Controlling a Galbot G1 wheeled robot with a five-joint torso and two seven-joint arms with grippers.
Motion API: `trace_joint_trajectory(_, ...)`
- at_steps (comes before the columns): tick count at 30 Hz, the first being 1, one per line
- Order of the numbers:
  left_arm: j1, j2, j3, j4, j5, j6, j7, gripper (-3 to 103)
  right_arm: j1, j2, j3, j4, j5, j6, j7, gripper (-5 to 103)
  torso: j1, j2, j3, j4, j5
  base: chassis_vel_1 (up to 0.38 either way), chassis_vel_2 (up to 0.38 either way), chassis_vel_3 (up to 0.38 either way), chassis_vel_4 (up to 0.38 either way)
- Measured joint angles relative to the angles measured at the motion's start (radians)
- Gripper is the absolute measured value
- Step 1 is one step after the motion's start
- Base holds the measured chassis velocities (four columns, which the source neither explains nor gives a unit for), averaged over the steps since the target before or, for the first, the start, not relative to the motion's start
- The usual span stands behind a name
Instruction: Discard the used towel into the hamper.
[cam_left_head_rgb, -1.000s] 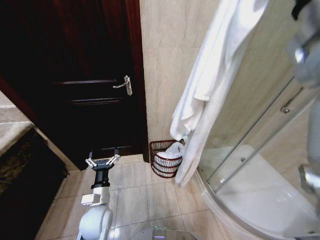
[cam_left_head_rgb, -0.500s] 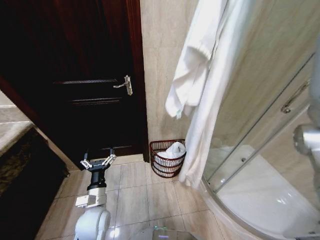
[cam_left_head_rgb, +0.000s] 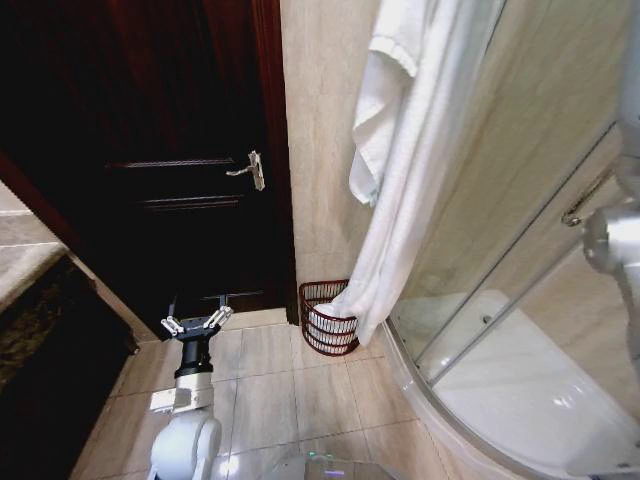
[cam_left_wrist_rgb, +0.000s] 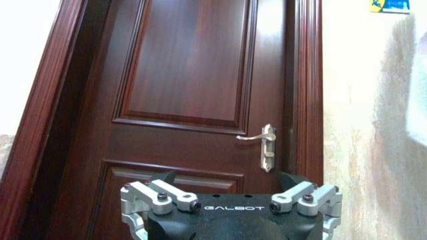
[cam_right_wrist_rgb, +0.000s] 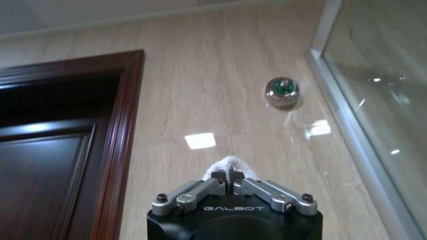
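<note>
The right tool (cam_right_wrist_rgb: 231, 178) has its fingers pressed together on a fold of the white towel (cam_left_head_rgb: 400, 190), which it holds up high near the tiled wall (cam_left_head_rgb: 320, 130); the towel hangs long, and its lower end is over the hamper (cam_left_head_rgb: 322, 323); I cannot tell if it touches it; the hamper stands on the floor (cam_left_head_rgb: 290, 390) in the corner, between the dark door (cam_left_head_rgb: 170, 150) and the shower glass (cam_left_head_rgb: 520, 260); the left tool (cam_left_head_rgb: 196, 325) is spread wide and empty, low before the door.
</note>
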Motion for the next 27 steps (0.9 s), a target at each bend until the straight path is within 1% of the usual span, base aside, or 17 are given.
trace_joint_trajectory(3,-0.004,-0.003,0.009,0.004,0.000,-0.001,0.003,100,-0.002,0.011,-0.003,-0.018,-0.023,0.004,-0.011,2,0.000,0.000,0.000,0.0000,-0.0001,0.000,0.000,0.000,0.000)
trace_joint_trajectory(8,-0.010,-0.003,0.013,0.014,0.002,-0.001,0.006,100,-0.002,0.010,-0.003,-0.025,-0.029,0.004,-0.020,2,0.000,0.000,0.000,-0.0001,0.0001,0.000,0.000,0.000,0.000)
trace_joint_trajectory(16,-0.016,-0.006,0.018,0.046,0.007,-0.014,0.012,100,0.029,0.014,-0.017,-0.047,-0.027,0.003,-0.026,2,0.000,0.000,0.000,-0.0002,0.0002,-0.089,0.081,0.077,-0.084)
trace_joint_trajectory(21,-0.015,-0.010,0.018,0.053,0.009,-0.022,0.014,100,0.079,0.047,-0.024,-0.076,-0.022,-0.001,-0.026,2,0.000,0.000,0.000,-0.0001,-0.0002,-0.057,0.070,0.060,-0.049)
trace_joint_trajectory(23,-0.017,-0.009,0.018,0.055,0.008,-0.025,0.014,100,0.107,0.074,-0.022,-0.100,-0.022,-0.002,-0.025,2,0.000,0.000,0.000,0.0000,-0.0002,0.000,0.000,0.000,0.000)
trace_joint_trajectory(24,-0.017,-0.009,0.018,0.055,0.008,-0.025,0.014,100,0.107,0.074,-0.022,-0.100,-0.022,-0.002,-0.025,2,0.000,0.000,0.000,0.0000,-0.0002,0.000,0.000,0.000,0.000)
trace_joint_trajectory(26,-0.017,-0.009,0.016,0.055,0.012,-0.018,0.013,100,0.124,0.092,-0.018,-0.115,-0.022,-0.002,-0.025,2,-0.001,0.000,0.000,0.0001,-0.0007,0.000,0.000,0.000,0.000)
trace_joint_trajectory(27,-0.017,-0.009,0.015,0.055,0.015,-0.008,0.013,100,0.136,0.105,-0.017,-0.129,-0.023,-0.004,-0.024,2,-0.001,0.000,-0.001,0.0000,-0.0001,0.000,0.000,0.000,0.000)
